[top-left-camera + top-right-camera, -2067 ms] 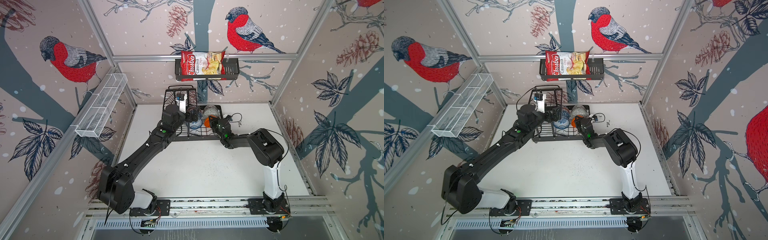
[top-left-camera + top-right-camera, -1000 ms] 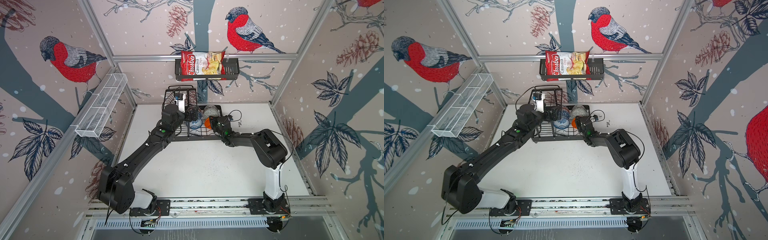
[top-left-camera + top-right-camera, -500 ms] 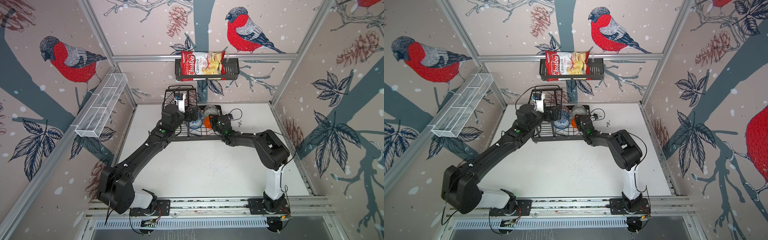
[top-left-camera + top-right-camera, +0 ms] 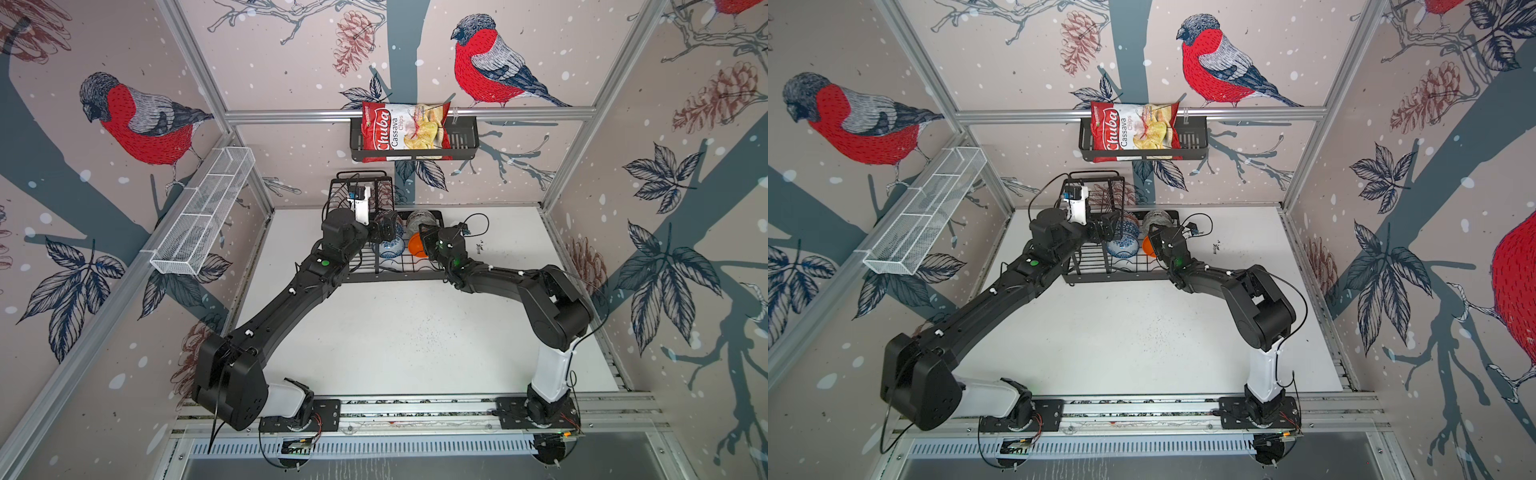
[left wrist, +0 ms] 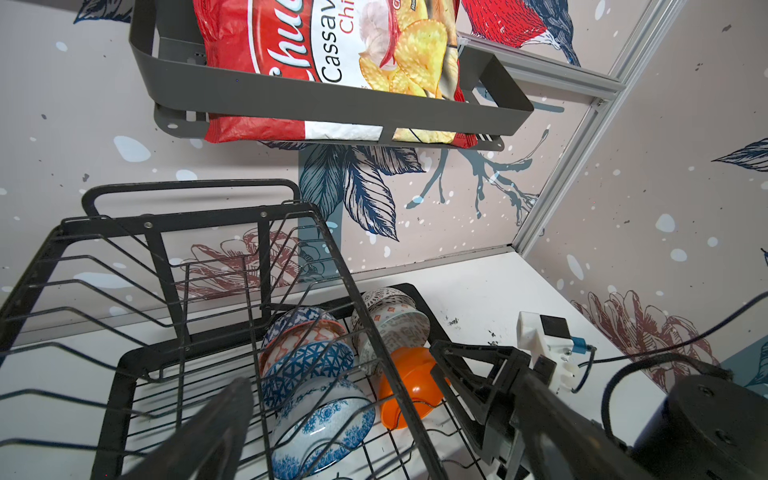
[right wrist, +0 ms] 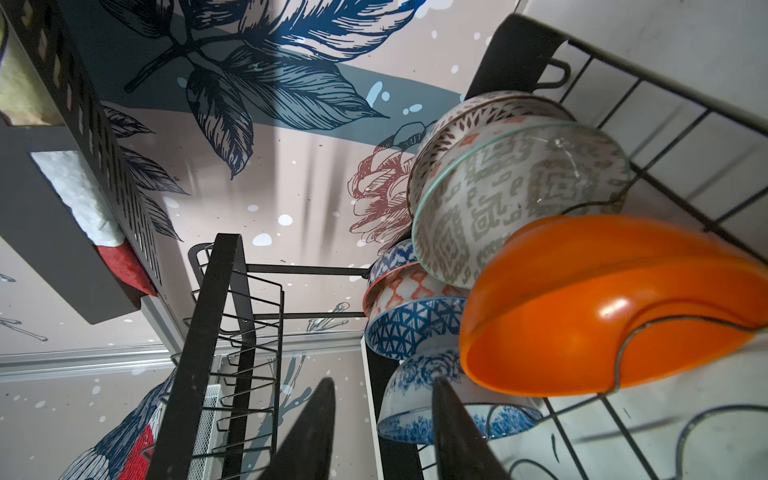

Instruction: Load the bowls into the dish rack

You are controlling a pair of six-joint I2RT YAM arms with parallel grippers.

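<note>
Right gripper [image 6: 382,434]: jaws partly apart, nothing between them. It is raised at the right end of the dish rack [image 4: 399,275], just beside the orange bowl [image 6: 582,307]. In the left wrist view one of its fingers lies against or just short of that bowl's side (cannot tell which).

Left gripper [image 4: 384,232]: jaws spread wide, nothing held. It hangs over the rack from the left, next to the raised tier [image 5: 166,220]. One wire of that tier crosses the gap between its fingers in the left wrist view.

Bowls: all that I can see stand on edge in the rack's lower base, in two rows, and none lies on the table [image 4: 395,332].
- Row nearer the raised tier, front to back: floral bowl [image 5: 324,428], blue geometric bowl [image 5: 307,365], salmon bowl [image 5: 299,336].
- Other row, front to back: orange bowl, grey-green bowl [image 6: 519,187], radial-pattern bowl [image 6: 457,120]. The orange one leans against the grey-green one, and a wavy base wire crosses its front.

Rack position: at the far middle of the table, against the back wall.

Surroundings: chips bag [image 4: 405,129] in the slatted basket [image 4: 461,139] on the back wall above the rack. Mesh tray [image 4: 199,220] hangs on the left wall.
</note>
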